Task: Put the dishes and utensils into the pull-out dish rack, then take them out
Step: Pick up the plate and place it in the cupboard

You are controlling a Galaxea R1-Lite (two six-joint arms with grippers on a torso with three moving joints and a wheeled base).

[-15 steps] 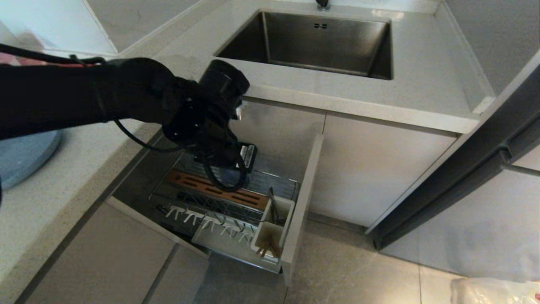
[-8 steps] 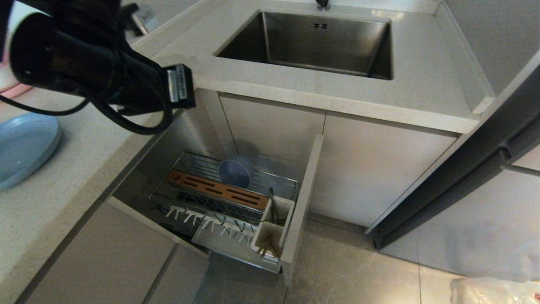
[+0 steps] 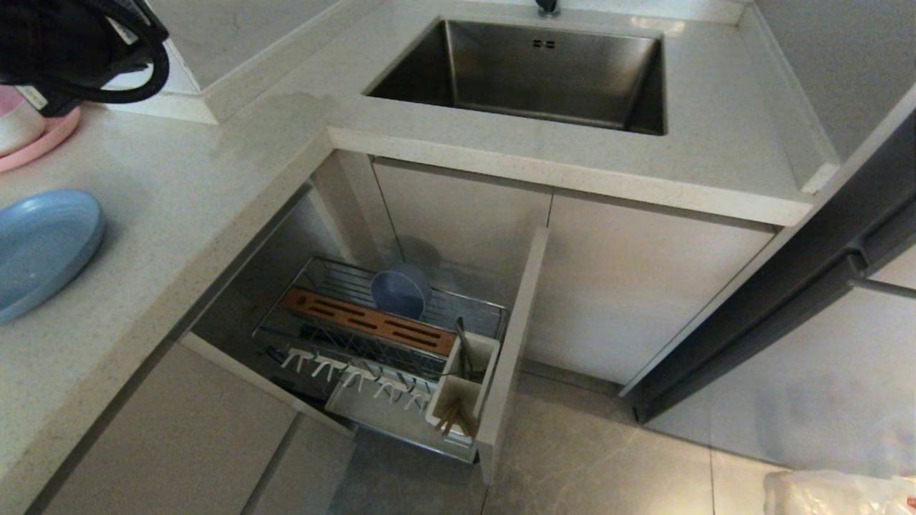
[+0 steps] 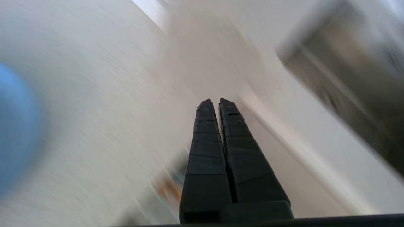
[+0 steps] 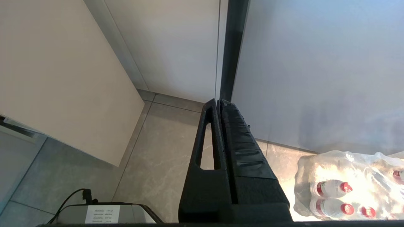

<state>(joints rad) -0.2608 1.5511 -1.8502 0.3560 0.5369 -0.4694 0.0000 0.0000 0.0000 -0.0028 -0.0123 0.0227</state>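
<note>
Reaching for the pale-blue plate (image 3: 43, 247) with the bowl, chopsticks and metal utensil already racked

Best done by opening the left hand (image 4: 217, 102), now pressed shut on nothing over the bench (image 3: 179, 186), before coming down at the plate's near rim, gripping the edge rather than the flat, then carrying it upright to a slot in the brown wooden bar (image 3: 368, 322) of the pull-out dish rack (image 3: 386, 343), clear of the small pale-blue bowl (image 3: 399, 292) lying on its side behind that bar. Chopsticks (image 3: 454, 422) and the silver utensil (image 3: 464, 350) standing in the white utensil cup (image 3: 461, 390). Right hand (image 5: 219, 102) parked, closed and empty, above the floor. Left arm cut off at the head view's upper left corner, only cable and dark casing showing; plate's left part out of frame; left wrist view smeared, the plate a blue blur; pink dishes (image 3: 28, 129) half hidden behind the arm
</note>
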